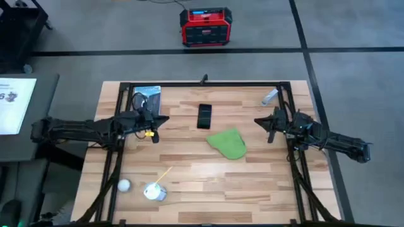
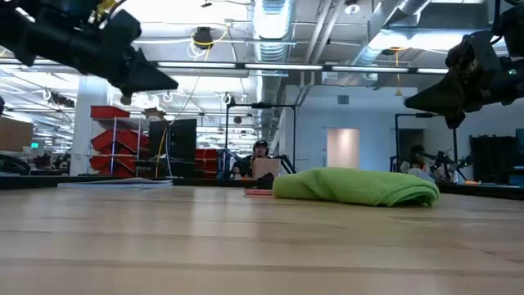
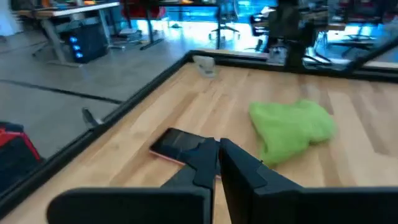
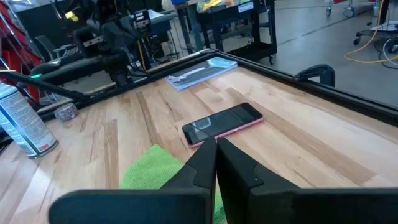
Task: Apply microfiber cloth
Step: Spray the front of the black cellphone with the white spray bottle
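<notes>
The green microfiber cloth (image 1: 228, 144) lies bunched on the wooden table, right of centre, also seen in the low view (image 2: 356, 187) and both wrist views (image 3: 291, 127) (image 4: 152, 171). A dark-screened, pink-edged phone (image 1: 204, 116) (image 4: 222, 122) lies flat just beyond the cloth, toward the far edge. My left gripper (image 1: 156, 129) hovers shut above the table's left part, away from the cloth. My right gripper (image 1: 268, 128) hovers shut at the right, also clear of the cloth.
A small whitish item lies at the far right corner. A flat packet (image 1: 146, 98) sits at the far left. A small round item and a spray can with a thin straw stand near the front left. A red box (image 1: 203, 26) is on the floor beyond.
</notes>
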Controlling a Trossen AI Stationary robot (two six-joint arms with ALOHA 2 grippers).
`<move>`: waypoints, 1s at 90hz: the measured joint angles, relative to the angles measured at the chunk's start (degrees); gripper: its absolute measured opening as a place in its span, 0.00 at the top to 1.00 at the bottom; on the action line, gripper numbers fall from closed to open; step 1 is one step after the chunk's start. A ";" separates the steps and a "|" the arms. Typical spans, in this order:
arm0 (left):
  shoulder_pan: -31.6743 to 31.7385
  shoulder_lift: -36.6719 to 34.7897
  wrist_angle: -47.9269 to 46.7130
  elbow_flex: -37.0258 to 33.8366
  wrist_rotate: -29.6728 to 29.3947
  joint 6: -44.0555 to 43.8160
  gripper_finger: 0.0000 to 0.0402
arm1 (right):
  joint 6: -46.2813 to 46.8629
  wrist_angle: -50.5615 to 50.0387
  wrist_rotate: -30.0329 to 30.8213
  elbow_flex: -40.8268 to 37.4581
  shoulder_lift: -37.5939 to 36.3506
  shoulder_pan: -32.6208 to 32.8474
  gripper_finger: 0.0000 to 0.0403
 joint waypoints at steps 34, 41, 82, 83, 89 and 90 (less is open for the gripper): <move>13.03 14.98 14.79 0.00 17.04 -1.99 1.00 | 0.00 0.00 0.00 0.00 0.00 0.00 1.00; 14.29 18.43 17.61 0.02 19.66 -2.42 1.00 | -0.01 0.01 0.00 -0.01 0.00 -0.01 1.00; 15.38 36.69 27.84 3.88 23.90 -2.60 1.00 | 0.09 1.75 0.00 -0.15 0.00 0.00 1.00; 15.38 37.14 27.76 4.15 23.90 -2.43 1.00 | 0.09 1.79 0.01 -0.15 0.00 0.00 1.00; 15.38 40.08 27.20 5.85 23.90 -1.22 1.00 | 0.03 2.21 0.03 -0.20 -0.01 0.00 1.00; 15.38 40.56 27.15 6.17 23.90 -1.02 1.00 | -0.02 2.42 0.04 -0.24 0.00 0.00 1.00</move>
